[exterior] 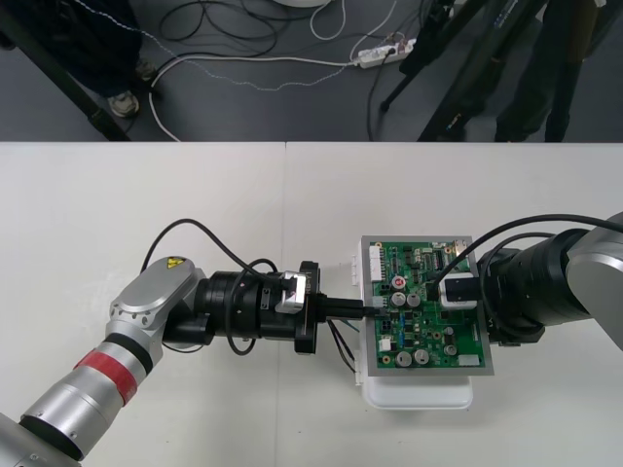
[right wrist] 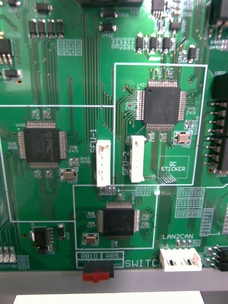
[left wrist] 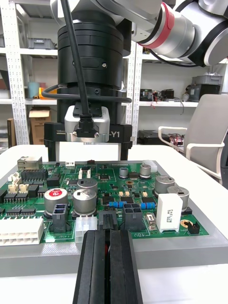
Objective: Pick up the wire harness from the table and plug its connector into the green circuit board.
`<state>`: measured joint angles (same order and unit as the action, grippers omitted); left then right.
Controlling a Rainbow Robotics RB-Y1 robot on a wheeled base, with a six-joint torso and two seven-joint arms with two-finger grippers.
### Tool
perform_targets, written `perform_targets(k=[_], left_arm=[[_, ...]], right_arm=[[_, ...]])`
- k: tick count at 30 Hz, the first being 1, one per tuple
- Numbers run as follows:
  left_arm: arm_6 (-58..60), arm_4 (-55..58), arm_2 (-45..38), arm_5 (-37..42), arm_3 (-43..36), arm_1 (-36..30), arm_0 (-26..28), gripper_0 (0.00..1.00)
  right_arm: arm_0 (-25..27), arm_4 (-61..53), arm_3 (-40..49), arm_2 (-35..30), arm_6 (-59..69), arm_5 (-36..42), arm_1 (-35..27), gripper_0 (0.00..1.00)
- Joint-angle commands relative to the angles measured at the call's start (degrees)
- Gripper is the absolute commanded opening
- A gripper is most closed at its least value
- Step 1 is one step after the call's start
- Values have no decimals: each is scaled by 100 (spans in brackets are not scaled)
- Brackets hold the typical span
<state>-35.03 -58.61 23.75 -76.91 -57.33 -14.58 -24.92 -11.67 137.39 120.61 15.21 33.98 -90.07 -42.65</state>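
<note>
- Front view: the left claw [exterior: 362,307] meets the green circuit board [exterior: 428,336] at its 9 o'clock edge. The right claw [left wrist: 88,157] hovers over the 3 o'clock side, fingers spread wide, holding nothing.
- Left wrist view: the left claw is pinched on the wire harness [left wrist: 111,244], whose black plug [left wrist: 108,219] is at the board's edge; seating unclear.
- Black wires [exterior: 341,348] loop at the left claw's 6 o'clock over the worktop [exterior: 146,214].
</note>
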Motion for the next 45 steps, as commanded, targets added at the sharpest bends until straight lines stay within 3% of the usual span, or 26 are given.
perform_targets(k=[1,14,15,17,18,19,23,34,45], left_arm=[[-636,105,103,326,-129,350,-294,0],[-610,113,103,326,-129,280,-294,2],[-610,122,112,317,-129,271,-294,6],[-601,149,103,326,-129,210,-294,41],[-601,157,103,326,-129,192,-294,48],[-593,193,103,317,-138,157,-285,62],[-531,263,103,317,-288,-1,-285,80],[-21,298,-73,221,-868,-748,-57,85],[990,69,-494,168,-1940,-1618,339,85]], right_arm=[[-195,-125,182,105,-102,7,64,100],[-230,-151,182,105,-181,7,20,100],[-230,-151,182,96,-190,7,2,100],[-230,-186,182,52,-225,7,-33,100],[-230,-195,182,35,-234,7,-51,100],[-230,-213,182,17,-243,7,-94,100],[-230,-265,182,-44,-340,7,-253,100],[-230,-819,-117,-466,-586,7,-525,100],[-230,-1804,-837,-1266,-1825,7,-868,100]])
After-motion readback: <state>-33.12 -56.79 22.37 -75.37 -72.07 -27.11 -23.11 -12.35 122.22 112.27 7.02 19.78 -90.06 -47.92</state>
